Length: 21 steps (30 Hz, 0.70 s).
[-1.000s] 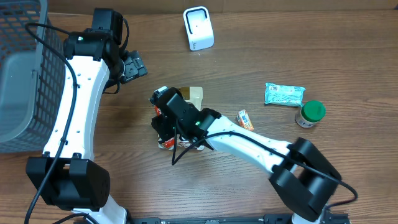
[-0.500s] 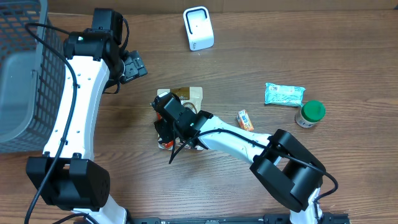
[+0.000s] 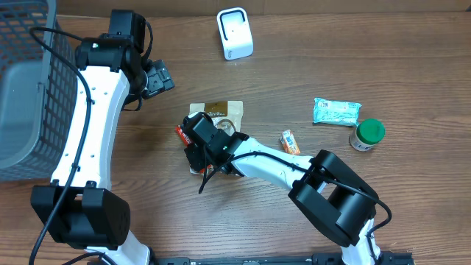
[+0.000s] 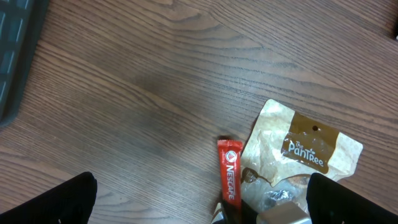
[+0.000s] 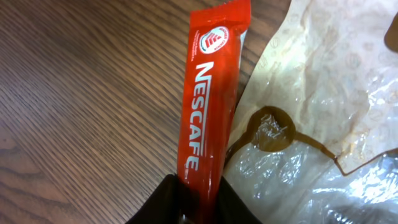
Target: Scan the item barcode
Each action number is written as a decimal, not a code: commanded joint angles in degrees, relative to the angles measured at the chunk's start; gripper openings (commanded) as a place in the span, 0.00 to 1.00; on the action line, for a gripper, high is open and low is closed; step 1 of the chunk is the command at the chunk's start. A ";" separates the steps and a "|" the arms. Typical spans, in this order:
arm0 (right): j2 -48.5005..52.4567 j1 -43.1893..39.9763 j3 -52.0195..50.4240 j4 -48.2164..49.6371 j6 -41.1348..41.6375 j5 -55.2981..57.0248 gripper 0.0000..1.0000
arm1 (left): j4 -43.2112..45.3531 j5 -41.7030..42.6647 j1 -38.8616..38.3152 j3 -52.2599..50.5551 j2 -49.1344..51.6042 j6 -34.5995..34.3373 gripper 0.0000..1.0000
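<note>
**Right gripper pinched the red stick; left gripper hung spread**

At the far left stood a grey wire basket (image 3: 22, 88). Beside it the left gripper (image 3: 157, 78) hung over bare wood with its fingers (image 4: 62, 202) spread as wide as they go, holding nothing and touching nothing.

Right of it, near the table's middle, lay the red Nescafé stick sachet (image 3: 183, 133) flat on the wood. The right gripper (image 5: 196, 190) was pinched onto its middle, dark fingers pressed against both long edges. The stick's right edge touched a beige paper pouch with a brown label (image 3: 218, 112), which lay just beyond the wrist.

Farther off, at the far edge, stood the white box-shaped barcode scanner (image 3: 235, 33), well apart from the stick. To the right lay a small orange sachet (image 3: 291, 141), then a teal foil packet (image 3: 336, 112) and, just near of it, a green-lidded jar (image 3: 366, 135).

Compared with a second before, the right jaws had narrowed onto the stick, the wrist had come down, the stick's red tip now showed clear of it, and more of the pouch was uncovered. The left arm had not moved.
</note>
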 commanded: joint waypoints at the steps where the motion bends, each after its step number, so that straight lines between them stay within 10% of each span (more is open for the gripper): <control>1: -5.25 0.11 1.86 -0.20 -0.37 3.58 0.08 | 0.04 -0.79 -0.11 -0.07 0.46 0.11 1.00; 14: -16.83 -1.16 1.86 -18.60 0.35 12.90 0.04 | 0.04 -0.79 -0.11 -0.07 0.46 0.11 1.00; 21: -20.94 -5.88 1.86 -21.86 0.31 -0.24 0.04 | 6.56 -0.59 -0.11 -0.07 0.46 -1.01 1.00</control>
